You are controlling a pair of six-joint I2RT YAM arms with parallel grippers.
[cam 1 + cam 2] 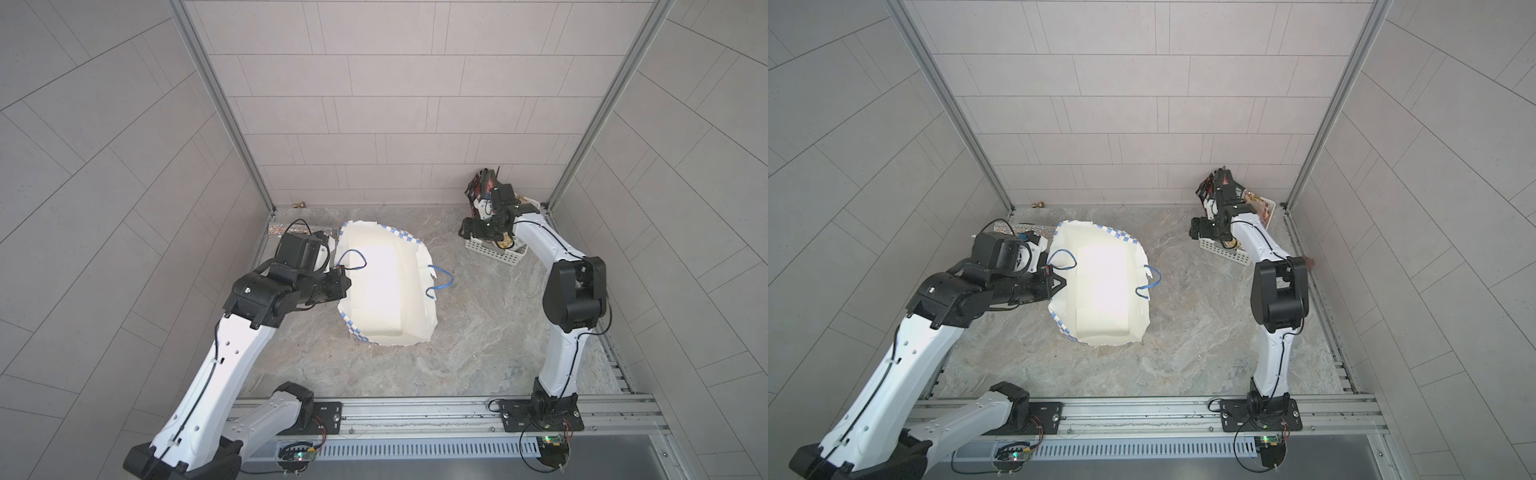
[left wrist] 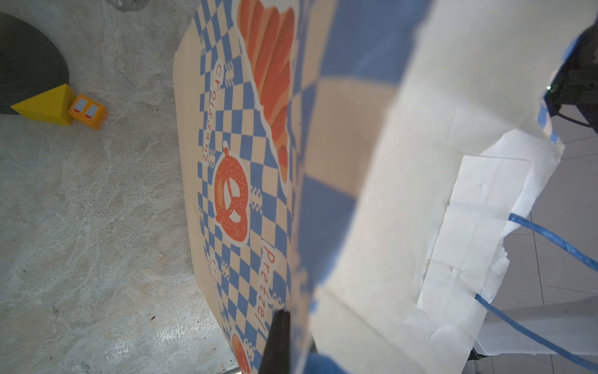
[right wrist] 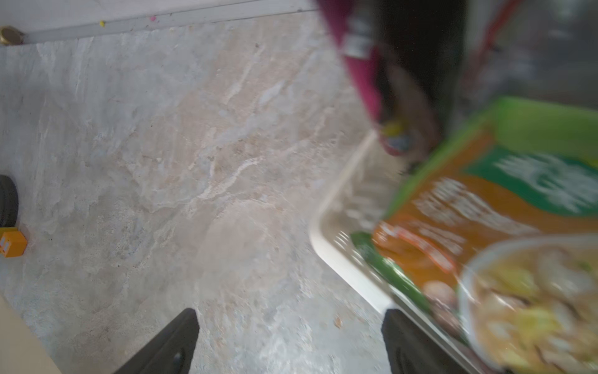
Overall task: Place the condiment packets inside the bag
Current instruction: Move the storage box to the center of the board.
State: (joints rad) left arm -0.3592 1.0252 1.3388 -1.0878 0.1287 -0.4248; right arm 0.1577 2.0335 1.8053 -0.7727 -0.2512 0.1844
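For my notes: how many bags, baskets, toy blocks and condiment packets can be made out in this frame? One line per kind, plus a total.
bag: 1
white basket: 1
toy blocks: 2, a yellow wedge and an orange block
condiment packets: at least 3 in the basket: black-and-red, green-orange, white-edged; bunched, exact number unclear
Total: at least 7

A white slotted basket sits near the far right corner of the marbled grey worktop. A small brass fitting lies against the tiled back wall. A glittery silver strip lies near the far left corner. In the left wrist view, a yellow wedge touches an orange block.
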